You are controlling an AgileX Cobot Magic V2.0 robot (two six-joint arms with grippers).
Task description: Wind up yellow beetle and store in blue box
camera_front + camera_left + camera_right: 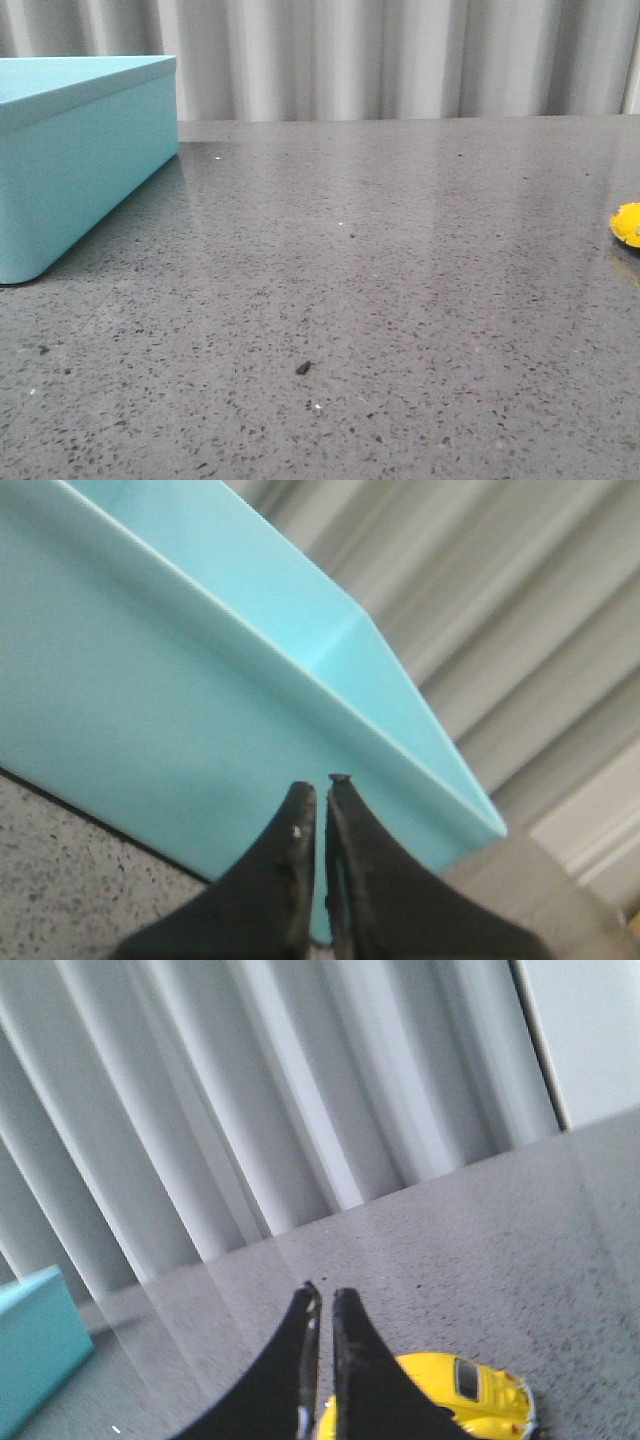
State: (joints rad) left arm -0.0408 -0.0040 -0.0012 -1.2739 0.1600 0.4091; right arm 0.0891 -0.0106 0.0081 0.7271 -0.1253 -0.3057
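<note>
The blue box [80, 170] stands at the far left of the table, and neither gripper shows in the front view. The yellow beetle [628, 224] sits on the table at the right edge, only partly in frame. In the left wrist view my left gripper [320, 785] is shut and empty, its tips close in front of the blue box's side wall [150, 680]. In the right wrist view my right gripper [327, 1292] is shut and empty. The yellow beetle [470, 1390] rests on the table just past the fingers, partly hidden by them. The blue box's corner [30, 1350] shows far off.
The grey speckled table [400, 250] stretches between box and car. A small dark crumb [303, 367] lies near the front middle. A pale corrugated curtain [400, 60] closes off the back of the table.
</note>
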